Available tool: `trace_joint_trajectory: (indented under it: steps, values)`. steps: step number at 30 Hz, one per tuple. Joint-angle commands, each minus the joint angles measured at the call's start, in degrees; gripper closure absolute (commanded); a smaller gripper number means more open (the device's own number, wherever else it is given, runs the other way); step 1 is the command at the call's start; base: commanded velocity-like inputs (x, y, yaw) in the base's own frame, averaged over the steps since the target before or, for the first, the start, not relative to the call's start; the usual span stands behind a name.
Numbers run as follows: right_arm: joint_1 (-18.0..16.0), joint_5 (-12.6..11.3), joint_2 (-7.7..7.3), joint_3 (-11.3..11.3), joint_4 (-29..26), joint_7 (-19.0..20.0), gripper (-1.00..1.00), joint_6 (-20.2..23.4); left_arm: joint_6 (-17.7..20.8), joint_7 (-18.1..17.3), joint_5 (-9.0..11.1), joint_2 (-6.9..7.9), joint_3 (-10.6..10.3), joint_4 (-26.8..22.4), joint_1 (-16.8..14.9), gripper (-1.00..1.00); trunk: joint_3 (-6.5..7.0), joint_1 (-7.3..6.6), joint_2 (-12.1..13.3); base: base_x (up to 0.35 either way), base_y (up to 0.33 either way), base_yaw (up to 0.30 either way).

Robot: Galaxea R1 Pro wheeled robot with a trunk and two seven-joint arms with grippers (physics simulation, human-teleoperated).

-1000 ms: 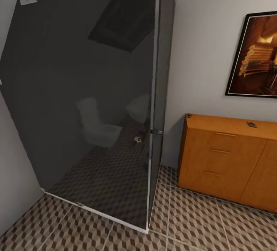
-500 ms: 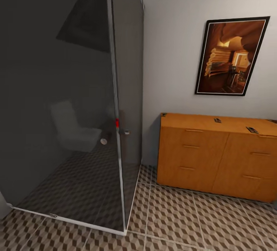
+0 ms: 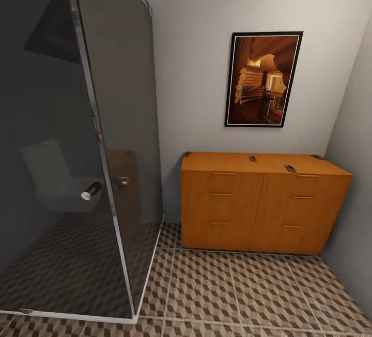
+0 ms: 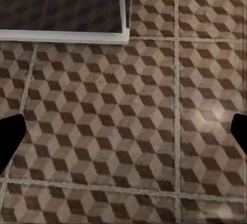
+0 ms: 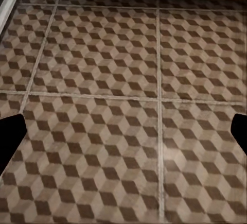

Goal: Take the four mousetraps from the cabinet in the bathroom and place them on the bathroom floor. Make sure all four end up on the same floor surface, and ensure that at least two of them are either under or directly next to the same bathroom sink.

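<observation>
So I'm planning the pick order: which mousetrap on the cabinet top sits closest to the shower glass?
The mousetrap at the back left corner of the cabinet, by the shower enclosure. The other three lie toward the middle and right end.

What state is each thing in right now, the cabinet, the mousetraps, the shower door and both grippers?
cabinet: drawers all shut.
mousetraps: four lying flat on the cabinet top, none on the bathroom floor yet.
shower door: dark glass, closed.
left gripper: open, empty, above floor tiles.
right gripper: open, empty, above floor tiles.
</observation>
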Motion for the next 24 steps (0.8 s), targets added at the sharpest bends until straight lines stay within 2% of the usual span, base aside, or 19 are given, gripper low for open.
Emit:
trace_joint_trajectory:
  steps: [1, 7, 24]
  values:
    - [-0.04, 0.05, 0.00, 0.01, 0.06, -0.03, -1.00, -0.18, -0.06, 0.01, 0.04, 0.00, 0.04, -0.09, 0.03, -1.00, -0.02, 0.00, -0.03, 0.000, -0.295, -0.187]
    - [-0.04, 0.05, 0.02, 0.01, 0.06, -0.04, -1.00, -0.19, -0.06, 0.01, 0.04, 0.00, 0.04, -0.11, 0.03, -1.00, 0.10, 0.00, -0.03, 0.000, -0.281, -0.093]
    - [-0.04, 0.05, 0.03, 0.01, 0.06, -0.04, -1.00, -0.18, -0.06, 0.01, 0.04, 0.00, 0.04, -0.08, 0.03, -1.00, 0.12, 0.00, -0.03, 0.000, -0.225, -0.006]
